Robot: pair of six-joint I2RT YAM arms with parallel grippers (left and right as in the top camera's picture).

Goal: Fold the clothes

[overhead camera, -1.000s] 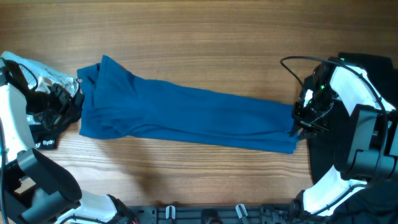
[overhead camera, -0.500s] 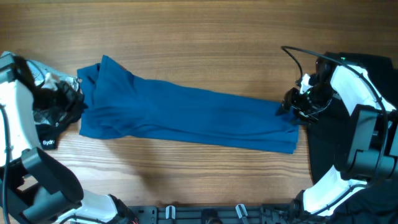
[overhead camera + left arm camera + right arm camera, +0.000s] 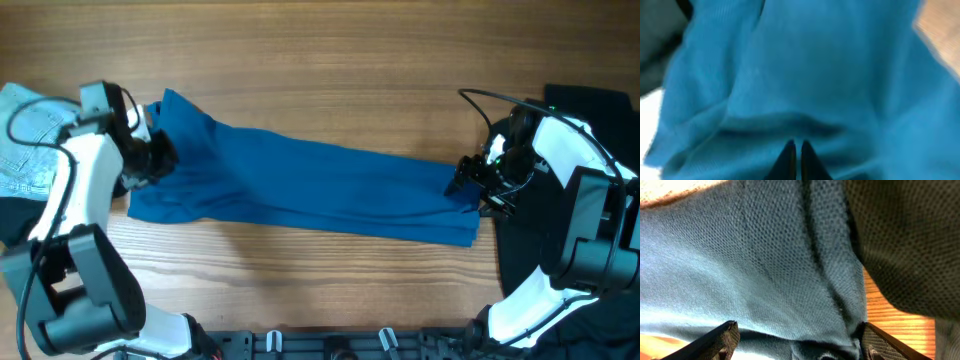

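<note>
A long blue garment (image 3: 300, 185) lies spread across the wooden table, running from the upper left down to the right. My left gripper (image 3: 160, 155) is over its bunched left end. In the left wrist view its fingers (image 3: 796, 146) are shut together, tips above the blue cloth (image 3: 805, 65), with nothing visibly pinched between them. My right gripper (image 3: 468, 182) is at the garment's right end. In the right wrist view its fingers (image 3: 797, 340) are wide open, with the blue cloth (image 3: 755, 265) lying between them.
Light denim clothing (image 3: 25, 130) lies at the far left edge, with dark cloth (image 3: 12, 215) below it. A black garment (image 3: 590, 100) lies at the right edge under my right arm and also shows in the right wrist view (image 3: 910, 240).
My left arm has swung right, from the pile at the left edge to over the blue garment's left end. My right gripper has shifted slightly left and up over the garment's right end.
</note>
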